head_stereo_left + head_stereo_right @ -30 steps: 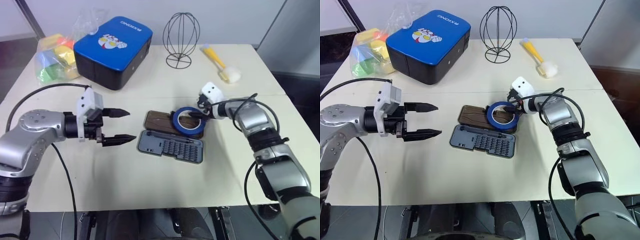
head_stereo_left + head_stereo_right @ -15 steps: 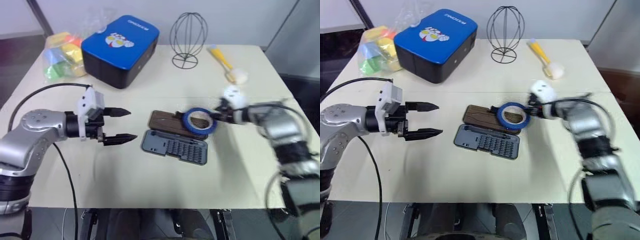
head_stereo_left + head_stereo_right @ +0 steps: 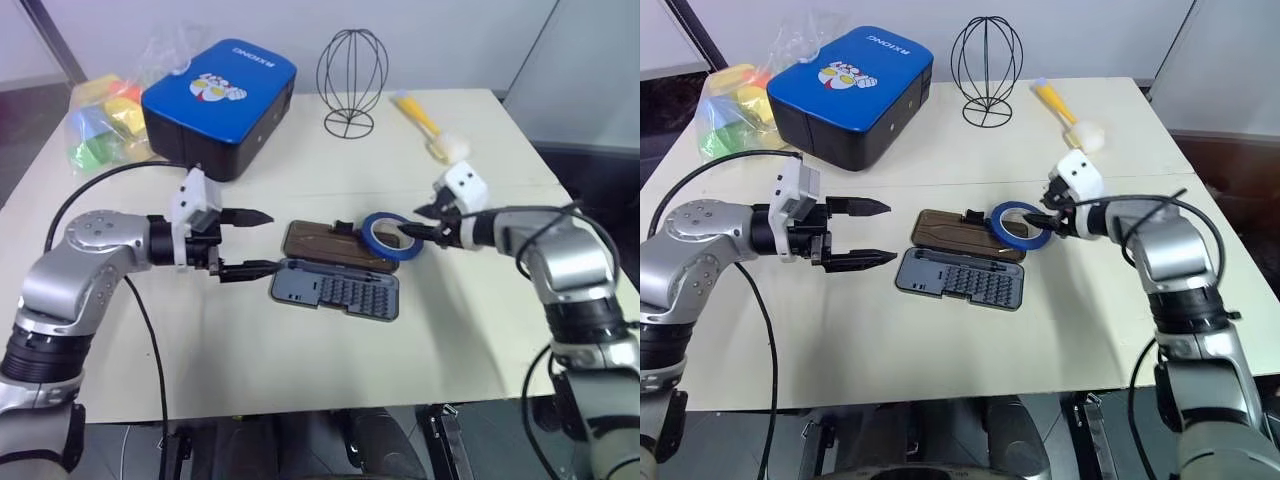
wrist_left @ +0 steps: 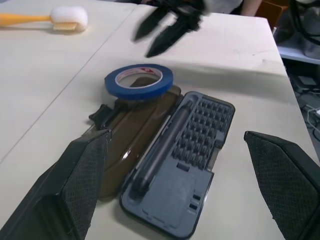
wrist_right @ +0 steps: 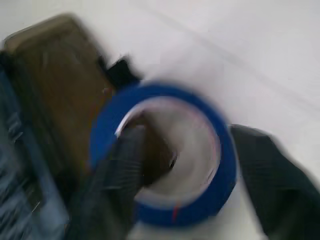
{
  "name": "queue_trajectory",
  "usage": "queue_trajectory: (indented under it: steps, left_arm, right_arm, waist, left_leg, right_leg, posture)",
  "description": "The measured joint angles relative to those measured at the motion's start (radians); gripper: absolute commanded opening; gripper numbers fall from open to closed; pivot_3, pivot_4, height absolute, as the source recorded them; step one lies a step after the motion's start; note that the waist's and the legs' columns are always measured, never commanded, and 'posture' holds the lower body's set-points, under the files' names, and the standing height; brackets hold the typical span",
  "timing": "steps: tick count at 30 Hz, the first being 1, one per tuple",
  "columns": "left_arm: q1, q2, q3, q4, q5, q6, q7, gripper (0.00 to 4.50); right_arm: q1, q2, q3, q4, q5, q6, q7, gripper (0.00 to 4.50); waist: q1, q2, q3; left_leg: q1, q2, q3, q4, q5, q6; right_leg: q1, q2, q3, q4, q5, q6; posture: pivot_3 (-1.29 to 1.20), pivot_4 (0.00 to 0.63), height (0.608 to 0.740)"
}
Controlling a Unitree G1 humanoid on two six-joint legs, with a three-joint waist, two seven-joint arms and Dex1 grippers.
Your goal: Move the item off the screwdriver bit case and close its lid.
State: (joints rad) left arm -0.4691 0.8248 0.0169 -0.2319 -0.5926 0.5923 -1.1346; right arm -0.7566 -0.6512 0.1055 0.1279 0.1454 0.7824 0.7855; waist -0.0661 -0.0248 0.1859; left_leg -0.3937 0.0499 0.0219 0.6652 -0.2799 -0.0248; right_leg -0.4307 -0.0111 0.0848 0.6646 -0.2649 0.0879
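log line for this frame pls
step: clear tape | blue tape roll: half on brown lid, half on table | right gripper: open, raised above roll | left gripper: open, beside case | lid: open

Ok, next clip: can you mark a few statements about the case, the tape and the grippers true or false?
1. The screwdriver bit case lies open, its lid flat on the table. True.
2. The blue tape roll sits on the grey bit tray. False: it rests on the end of the brown lid, by the right gripper.
3. The left gripper is open and holds nothing. True.
4. The black wire frame lies tipped over. False: it stands upright at the far side of the table.
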Motion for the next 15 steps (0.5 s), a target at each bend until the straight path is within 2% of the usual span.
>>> queue_trajectory:
  steps: [6, 15]
  left_arm:
    - [0.031, 0.017, 0.018, -0.033, 0.000, 0.004, 0.016, 4.50]
    - [0.046, 0.031, 0.048, -0.049, -0.005, 0.006, 0.026, 4.50]
  right_arm:
    - [-0.051, 0.047, 0.082, 0.235, -0.060, -0.121, 0.015, 4.03]
    - [-0.181, 0.105, 0.113, 0.565, -0.113, -0.324, 0.034, 4.03]
  waist:
    - [0.002, 0.000, 0.000]
    - [-0.005, 0.000, 0.000]
  left_leg:
    - [-0.001, 0.000, 0.000, 0.000, 0.000, 0.000]
    - [0.002, 0.000, 0.000, 0.000, 0.000, 0.000]
  right_leg:
    - [0.000, 0.000, 0.000, -0.001, 0.000, 0.000]
    - [0.002, 0.000, 0.000, 0.000, 0.000, 0.000]
  posture:
    - [0.00, 0.150, 0.737]
    - [0.00, 0.150, 0.737]
